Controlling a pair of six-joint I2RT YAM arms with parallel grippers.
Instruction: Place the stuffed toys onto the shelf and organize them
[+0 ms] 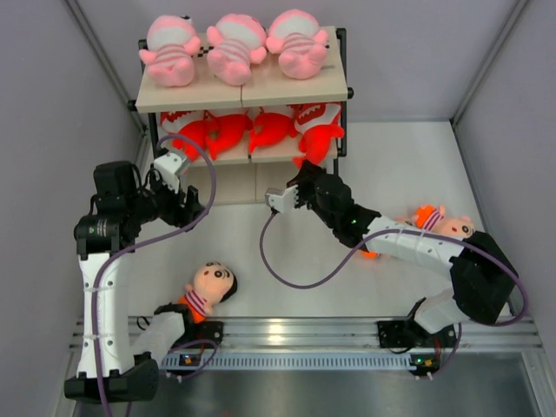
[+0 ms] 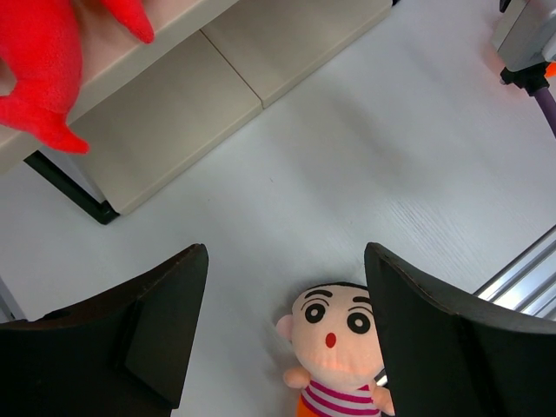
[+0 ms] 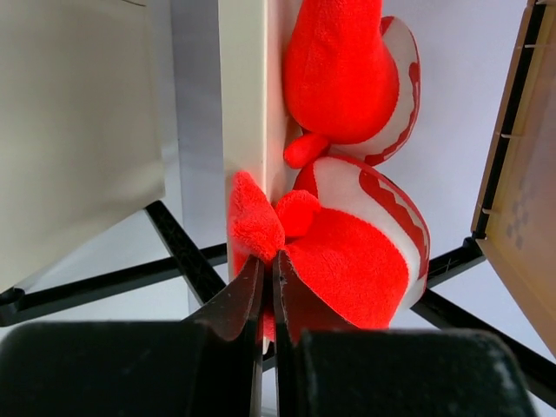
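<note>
- Right pincer (image 3: 268, 269) is clenching a red fin of the rightmost shark (image 3: 356, 261), jaws nearly meeting.
- That shark is lying at the right end of the middle board of the shelf (image 1: 287, 90), in a row with three other sharks (image 1: 228, 130).
- Three pink babies (image 1: 236, 48) are sitting along the top board.
- Left pincer (image 2: 287, 256) is hanging released, grasping nothing, above the desk (image 1: 391, 165).
- One boy doll (image 1: 211, 285) is lying face-up on the desk near the left arm's base.
- A second boy doll (image 1: 447, 224) is lying at the right, partly under the right arm.
</note>
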